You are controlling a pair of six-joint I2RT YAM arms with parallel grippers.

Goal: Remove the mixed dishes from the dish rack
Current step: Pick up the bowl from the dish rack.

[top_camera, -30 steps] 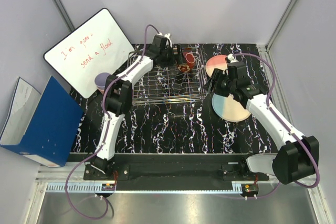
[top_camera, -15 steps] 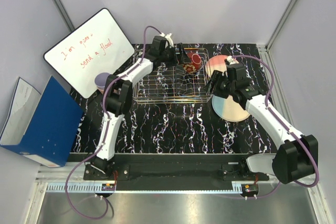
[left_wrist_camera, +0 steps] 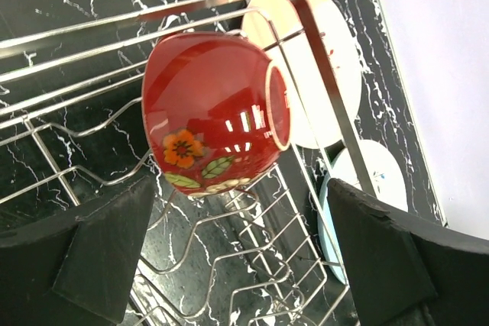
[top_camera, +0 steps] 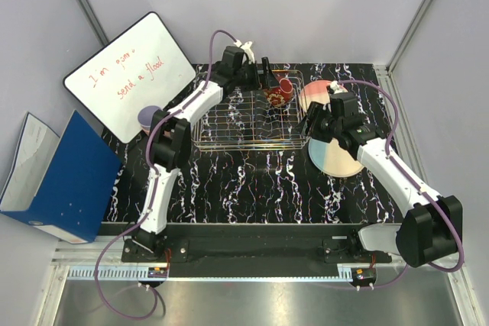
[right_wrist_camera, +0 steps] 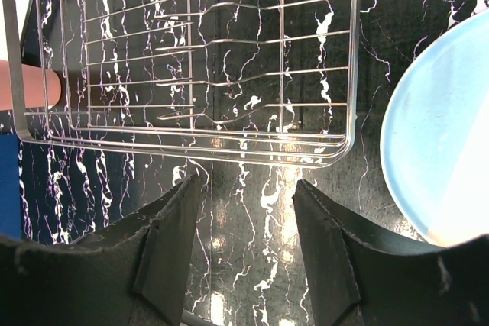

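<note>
Since a second ago the left gripper [left_wrist_camera: 241,188] has swung back and right along the far side of the rectangular silver wire dish rack [top_camera: 229,127]. The right arm has hardly budged.

What's around: the white whiteboard with red writing [top_camera: 130,72] leans at the back left, and a blue binder [top_camera: 57,177] sits off the table's left edge. The lavender cup [top_camera: 149,117] stands on the black white-veined table [top_camera: 252,181], just below the whiteboard and well outside the rack. The left arm lies over the rack's back left corner and hides that bit.

The only dish I can see in the rack is the glossy red bowl with the flower pattern [left_wrist_camera: 214,112]. It's tipped on its side on the wires at the far right corner, with its mouth facing the plates. The left gripper's fingers are spread wide either side below it, not touching.

Both plates lie flat on the table just right of the rack. The round pink/cream plate [top_camera: 315,95] is by the far corner and the round light-blue/cream plate [top_camera: 334,156] is nearer. The right gripper [right_wrist_camera: 246,182] hangs between them, jaws apart with nothing in them, just outside the rack's rim.

There's a salmon-pink shape [right_wrist_camera: 27,85] past the rack's other end; I can't tell what it is.
</note>
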